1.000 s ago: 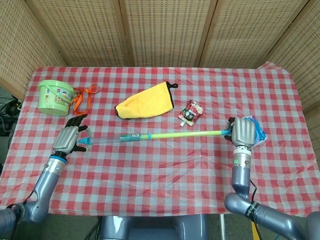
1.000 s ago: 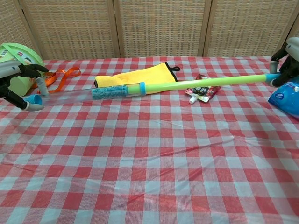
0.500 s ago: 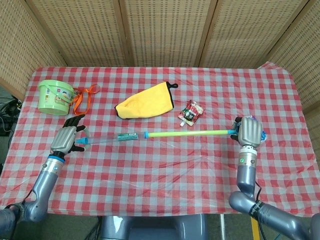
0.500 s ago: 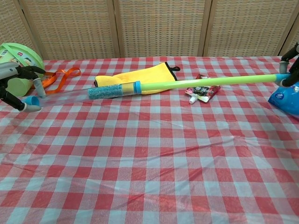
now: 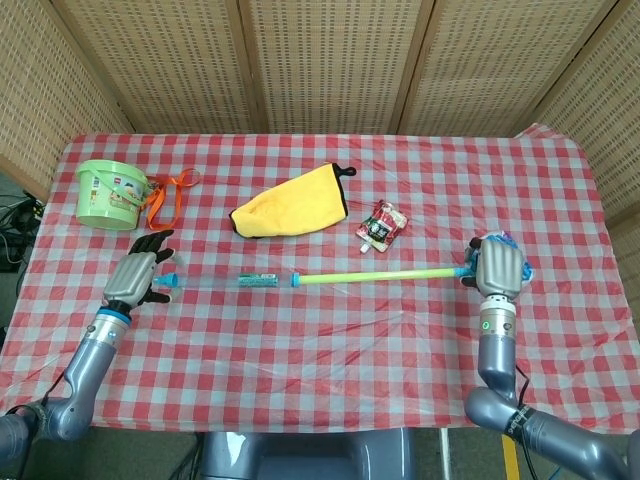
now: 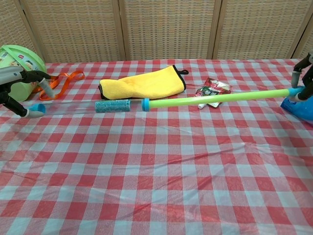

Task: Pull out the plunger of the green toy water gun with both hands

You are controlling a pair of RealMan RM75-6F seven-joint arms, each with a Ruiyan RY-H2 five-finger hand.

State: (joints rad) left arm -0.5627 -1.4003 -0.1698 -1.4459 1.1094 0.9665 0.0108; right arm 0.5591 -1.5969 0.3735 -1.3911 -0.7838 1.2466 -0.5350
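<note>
The green toy water gun stretches across the table's middle, just above the cloth. My right hand [image 5: 498,268] [image 6: 304,78] grips its blue right end. The green plunger is drawn far out to the right of a clear barrel with a blue label. My left hand [image 5: 137,277] [image 6: 22,90] holds the barrel's small blue end [image 5: 170,281] [image 6: 38,108] at the left.
A green bucket [image 5: 110,192] [image 6: 19,68] with an orange ribbon [image 5: 165,193] stands at the back left. A yellow cloth [image 5: 295,203] [image 6: 142,83] and a red snack pouch [image 5: 381,225] [image 6: 211,91] lie behind the gun. A blue packet [image 6: 301,106] lies under my right hand.
The hands have drawn further apart. The green plunger has slid further out of the clear barrel, leaving a clear gap between label and collar, and the gun has sunk closer to the cloth.
</note>
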